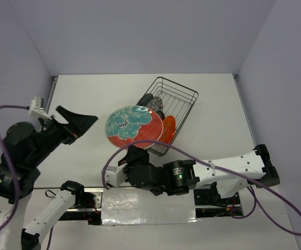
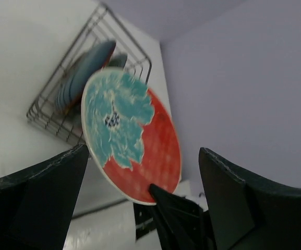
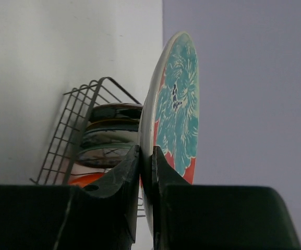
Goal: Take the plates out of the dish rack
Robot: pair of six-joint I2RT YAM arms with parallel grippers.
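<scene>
My right gripper point(image 1: 135, 150) point(image 3: 146, 153) is shut on the lower rim of a red-and-teal plate point(image 1: 134, 126) point(image 3: 179, 114) and holds it up in the air, just left of the dish rack point(image 1: 180, 100) point(image 3: 71, 133). Inside the rack stand an orange plate point(image 1: 169, 129) and darker plates point(image 1: 151, 100) point(image 3: 111, 139). My left gripper point(image 1: 80, 123) point(image 2: 143, 152) hangs wide open to the left of the held plate point(image 2: 132, 138), apart from it, facing it.
The wire rack point(image 2: 51, 104) sits at the back middle of the white table point(image 1: 218, 120). Grey walls close in the table on three sides. The right arm point(image 1: 213, 174) stretches across the near edge.
</scene>
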